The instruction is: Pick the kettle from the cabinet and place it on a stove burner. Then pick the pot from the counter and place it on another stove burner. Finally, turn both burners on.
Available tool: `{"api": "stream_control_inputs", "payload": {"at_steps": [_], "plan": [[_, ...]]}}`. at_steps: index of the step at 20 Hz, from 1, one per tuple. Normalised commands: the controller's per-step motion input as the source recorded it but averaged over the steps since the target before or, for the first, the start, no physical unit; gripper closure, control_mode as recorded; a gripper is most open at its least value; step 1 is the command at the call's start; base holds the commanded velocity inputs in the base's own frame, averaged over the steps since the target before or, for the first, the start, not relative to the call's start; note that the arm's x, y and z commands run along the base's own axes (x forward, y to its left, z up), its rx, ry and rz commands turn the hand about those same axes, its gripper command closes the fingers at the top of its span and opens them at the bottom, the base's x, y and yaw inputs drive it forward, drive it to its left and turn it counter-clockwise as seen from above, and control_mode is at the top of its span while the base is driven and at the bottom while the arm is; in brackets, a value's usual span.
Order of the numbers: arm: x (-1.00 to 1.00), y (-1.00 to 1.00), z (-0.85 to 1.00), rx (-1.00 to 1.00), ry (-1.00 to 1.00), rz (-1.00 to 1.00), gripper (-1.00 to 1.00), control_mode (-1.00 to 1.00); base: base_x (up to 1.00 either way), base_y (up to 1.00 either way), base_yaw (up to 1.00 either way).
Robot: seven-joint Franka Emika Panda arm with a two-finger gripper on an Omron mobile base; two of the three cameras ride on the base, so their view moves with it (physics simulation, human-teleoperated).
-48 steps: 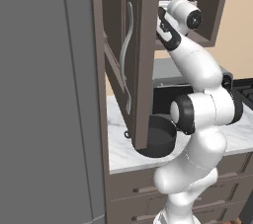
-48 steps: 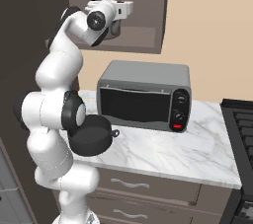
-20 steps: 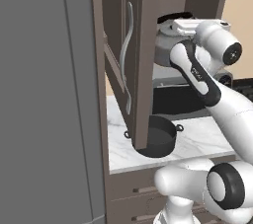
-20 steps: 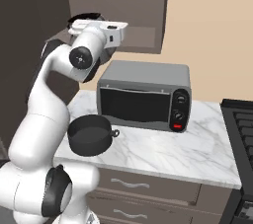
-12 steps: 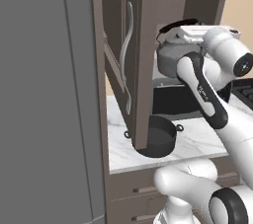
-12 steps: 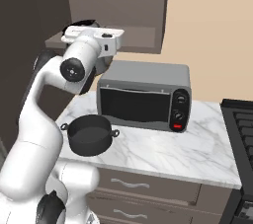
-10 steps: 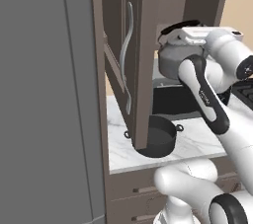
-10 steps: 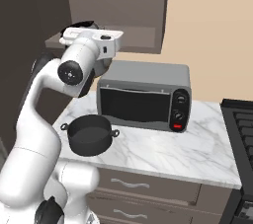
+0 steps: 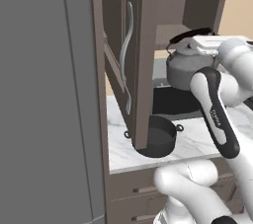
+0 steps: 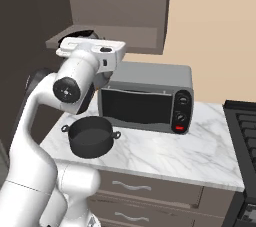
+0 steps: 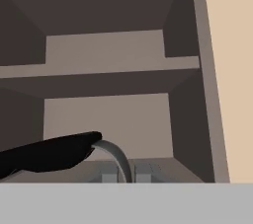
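The grey kettle (image 9: 184,68) hangs in the air just in front of the open cabinet (image 9: 143,45), over the counter (image 9: 190,141). My gripper (image 9: 198,38) is shut on its arched black handle (image 11: 49,154) from the front. In the hand view the fingertips (image 11: 106,172) close around the handle's grey wire end, and the cabinet shelves (image 11: 104,70) lie beyond. The dark pot (image 10: 91,136) sits on the white marble counter (image 10: 200,151) below the kettle, partly hidden by the cabinet door in the left base view. The black stove burners (image 10: 246,121) lie at the far right.
A grey toaster oven (image 10: 145,98) stands on the counter behind the pot. The open cabinet door (image 9: 126,60) with its curved silver handle juts out on the left, beside a tall grey panel (image 9: 44,94). Brown drawers (image 10: 145,191) lie under the counter.
The arm has drawn back from the cabinet and lowered, carrying the kettle out and down over the counter. The pot has stayed put.
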Motion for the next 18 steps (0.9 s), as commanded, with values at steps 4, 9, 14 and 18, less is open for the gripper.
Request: {"api": "stream_control_inputs", "payload": {"at_steps": [4, 9, 14, 18], "plan": [[-0.44, -0.2, -0.15, 0.0, 0.0, 0.0, 1.0, -1.0, 0.0, 0.0, 0.0], [-0.4, -0.08, -0.14, 0.0, 0.0, 0.0, 1.0, -1.0, 0.0, 0.0, 0.0], [-0.03, 0.0, 0.0, 0.0, 0.0, 0.0, 1.0, -1.0, 0.0, 0.0, 0.0], [-0.1, 0.0, -0.01, 0.0, -0.07, 0.0, 1.0, 1.0, -0.09, -0.02, 0.0]]}}
